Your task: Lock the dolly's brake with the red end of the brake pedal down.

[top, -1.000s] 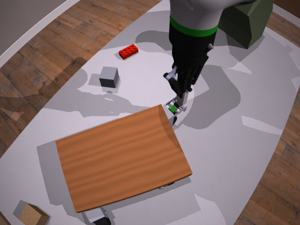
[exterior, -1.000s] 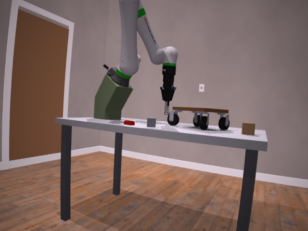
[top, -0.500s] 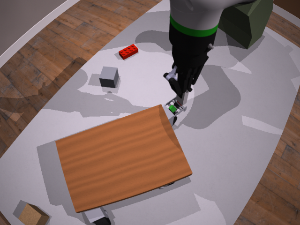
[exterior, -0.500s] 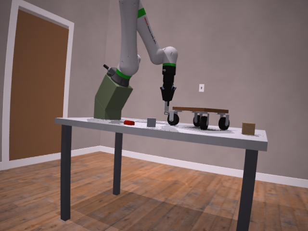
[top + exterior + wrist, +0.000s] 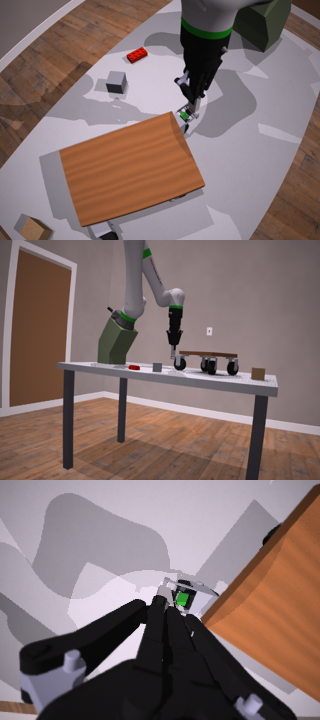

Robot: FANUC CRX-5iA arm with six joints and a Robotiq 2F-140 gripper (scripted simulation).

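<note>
The dolly [image 5: 129, 165] has a wooden deck and stands on its black casters on the table; it also shows in the exterior view [image 5: 208, 353]. The brake pedal [image 5: 186, 114] sits on the caster at the deck's far corner, with its green end [image 5: 184, 116] up and visible. Its red end is hidden under my fingertips. My gripper [image 5: 196, 104] is shut, points straight down and presses on the pedal's red end. In the wrist view the shut fingertips [image 5: 162, 600] touch the pedal next to the green end [image 5: 182, 599]. In the exterior view the fingertips [image 5: 172, 354] reach the caster [image 5: 179, 363].
A red brick [image 5: 136, 54] and a grey cube [image 5: 116, 82] lie left of the arm. A tan cube [image 5: 34, 228] sits near the table's front corner. The green robot base [image 5: 261, 23] stands at the back right.
</note>
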